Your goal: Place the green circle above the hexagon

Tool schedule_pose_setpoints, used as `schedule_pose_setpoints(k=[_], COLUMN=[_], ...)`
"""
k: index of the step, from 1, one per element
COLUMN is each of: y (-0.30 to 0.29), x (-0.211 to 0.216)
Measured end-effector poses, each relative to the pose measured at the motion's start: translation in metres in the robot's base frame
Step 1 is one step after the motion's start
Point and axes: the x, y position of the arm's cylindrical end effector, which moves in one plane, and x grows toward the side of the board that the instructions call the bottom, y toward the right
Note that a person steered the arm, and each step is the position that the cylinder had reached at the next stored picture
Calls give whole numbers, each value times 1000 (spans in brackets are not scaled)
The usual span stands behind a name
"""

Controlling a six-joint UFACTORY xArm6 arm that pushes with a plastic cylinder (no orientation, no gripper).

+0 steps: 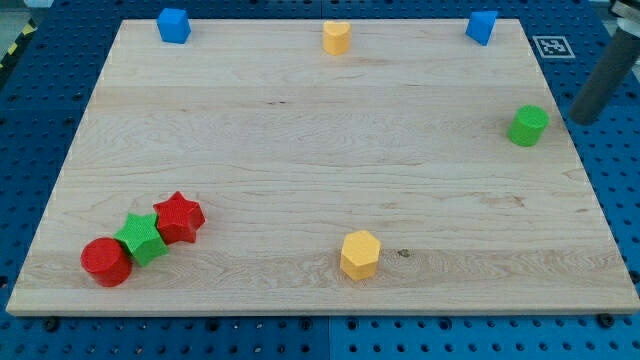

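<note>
In the camera view, my tip [582, 118] holds nothing and stands at 3 o'clock of the green circle [527, 126], near it. The yellow hexagon [360, 254] lies far at 7 o'clock. I judge an off-centre push lets the circle slip sideways off the board [300, 140]

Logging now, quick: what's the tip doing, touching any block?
My tip: no pincer, holds nothing; sits apart from the green circle, at its right.

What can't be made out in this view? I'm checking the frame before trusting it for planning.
- My tip: blurred rod, cut off by the view's top; contact with the board unclear.
- Green circle: its far side faces away.
- Red circle, green star, red star: bunched, overlapping edges hidden.
</note>
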Motion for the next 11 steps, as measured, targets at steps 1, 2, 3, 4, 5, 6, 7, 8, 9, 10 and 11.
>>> schedule_pose_setpoints(k=[1, 2, 3, 4, 5, 6, 7, 8, 9, 10, 11], y=[-13, -38, -67, -91, -121, -145, -168, -192, -218, -242, -268], x=[2, 2, 2, 2, 6, 36, 64, 78, 93, 104, 113])
